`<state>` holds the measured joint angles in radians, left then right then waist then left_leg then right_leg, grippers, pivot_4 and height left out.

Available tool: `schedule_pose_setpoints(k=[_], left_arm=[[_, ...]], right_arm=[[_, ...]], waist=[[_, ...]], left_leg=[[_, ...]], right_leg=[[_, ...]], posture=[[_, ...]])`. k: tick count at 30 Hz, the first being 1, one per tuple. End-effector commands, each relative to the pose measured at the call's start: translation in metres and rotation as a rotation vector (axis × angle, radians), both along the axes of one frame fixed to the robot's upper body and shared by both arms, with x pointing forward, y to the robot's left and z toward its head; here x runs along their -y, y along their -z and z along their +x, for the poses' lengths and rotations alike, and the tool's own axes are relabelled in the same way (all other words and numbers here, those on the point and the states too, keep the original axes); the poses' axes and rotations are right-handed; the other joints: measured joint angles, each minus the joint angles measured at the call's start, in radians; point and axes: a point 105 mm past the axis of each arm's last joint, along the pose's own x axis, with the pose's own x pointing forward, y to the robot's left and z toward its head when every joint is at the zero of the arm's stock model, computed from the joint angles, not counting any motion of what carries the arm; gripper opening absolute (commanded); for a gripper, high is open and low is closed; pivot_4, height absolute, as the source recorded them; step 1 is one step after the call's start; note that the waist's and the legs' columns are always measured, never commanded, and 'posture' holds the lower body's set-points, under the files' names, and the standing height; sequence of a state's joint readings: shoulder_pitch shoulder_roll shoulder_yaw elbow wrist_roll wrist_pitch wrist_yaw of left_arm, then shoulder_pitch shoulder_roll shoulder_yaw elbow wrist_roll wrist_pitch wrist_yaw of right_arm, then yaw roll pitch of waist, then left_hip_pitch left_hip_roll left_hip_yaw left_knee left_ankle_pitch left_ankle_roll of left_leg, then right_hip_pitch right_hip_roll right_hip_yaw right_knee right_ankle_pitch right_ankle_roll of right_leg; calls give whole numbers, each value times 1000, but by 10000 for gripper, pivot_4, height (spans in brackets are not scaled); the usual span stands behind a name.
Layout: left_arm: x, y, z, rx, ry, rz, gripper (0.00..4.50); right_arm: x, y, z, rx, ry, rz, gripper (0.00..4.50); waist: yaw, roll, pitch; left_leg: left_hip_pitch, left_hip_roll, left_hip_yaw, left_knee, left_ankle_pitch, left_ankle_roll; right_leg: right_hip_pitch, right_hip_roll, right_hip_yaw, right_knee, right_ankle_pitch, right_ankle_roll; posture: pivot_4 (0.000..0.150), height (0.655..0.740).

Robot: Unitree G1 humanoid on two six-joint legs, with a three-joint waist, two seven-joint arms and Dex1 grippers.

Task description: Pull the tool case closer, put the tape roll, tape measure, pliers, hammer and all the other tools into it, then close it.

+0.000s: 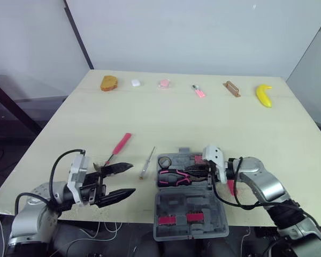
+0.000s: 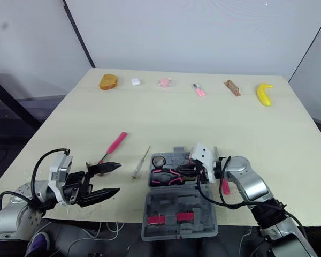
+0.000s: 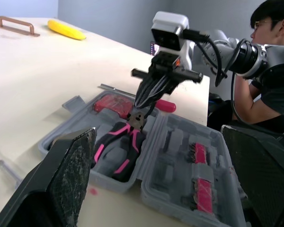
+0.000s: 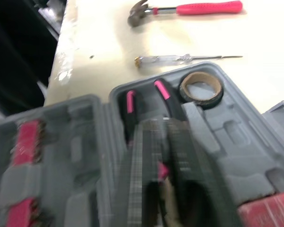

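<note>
The case sits open at the tabletop's near edge, its lid overhanging it, with broad bare surface beyond. The pliers lie in the case, long axis left-right, handles pointing left. The right tool is pinched narrow on their head. The left tool gapes wide near the front-left edge.
</note>
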<state>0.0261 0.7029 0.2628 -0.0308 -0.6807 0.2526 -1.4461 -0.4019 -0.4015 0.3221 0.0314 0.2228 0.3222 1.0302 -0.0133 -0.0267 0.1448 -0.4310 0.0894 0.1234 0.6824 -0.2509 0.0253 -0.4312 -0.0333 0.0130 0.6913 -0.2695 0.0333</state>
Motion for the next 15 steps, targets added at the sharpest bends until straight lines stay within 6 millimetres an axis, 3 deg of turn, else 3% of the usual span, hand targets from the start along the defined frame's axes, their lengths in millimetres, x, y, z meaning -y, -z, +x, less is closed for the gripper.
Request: schedule_pose_setpoints(k=[1,7,11,13,15], left_arm=[[10,-17,-1,40,30,5,45000],[21,-28,-6,39,39,9,45000],[27,-33,-8,31,41,14,45000],[29,-34,-9,28,40,17,45000],[31,-36,-8,26,37,19,45000]], right_arm=[[-4,5,5,23,24,-1,1390],[-3,37,16,-2,85,-121,1390],[10,85,11,-143,121,-330,1390],[16,100,6,-213,129,-399,1390],[22,115,-1,-299,140,-466,1390]], waist=[[0,0,0],[-1,0,0],[-4,0,-2],[-6,-1,-3],[-6,-4,-7]], left_leg=[[0,0,0,0,0,0],[0,0,0,0,1,-1],[4,0,0,0,0,0],[11,0,1,-1,0,0],[28,0,3,-8,-1,0]], right_leg=[[0,0,0,0,0,0],[0,0,0,0,0,0],[2,0,1,2,0,0],[8,1,2,2,0,-1],[23,0,2,-2,-3,-5]], posture=[[1500,7400],[1500,7400],[1500,7400],[1500,7400],[1500,7400]])
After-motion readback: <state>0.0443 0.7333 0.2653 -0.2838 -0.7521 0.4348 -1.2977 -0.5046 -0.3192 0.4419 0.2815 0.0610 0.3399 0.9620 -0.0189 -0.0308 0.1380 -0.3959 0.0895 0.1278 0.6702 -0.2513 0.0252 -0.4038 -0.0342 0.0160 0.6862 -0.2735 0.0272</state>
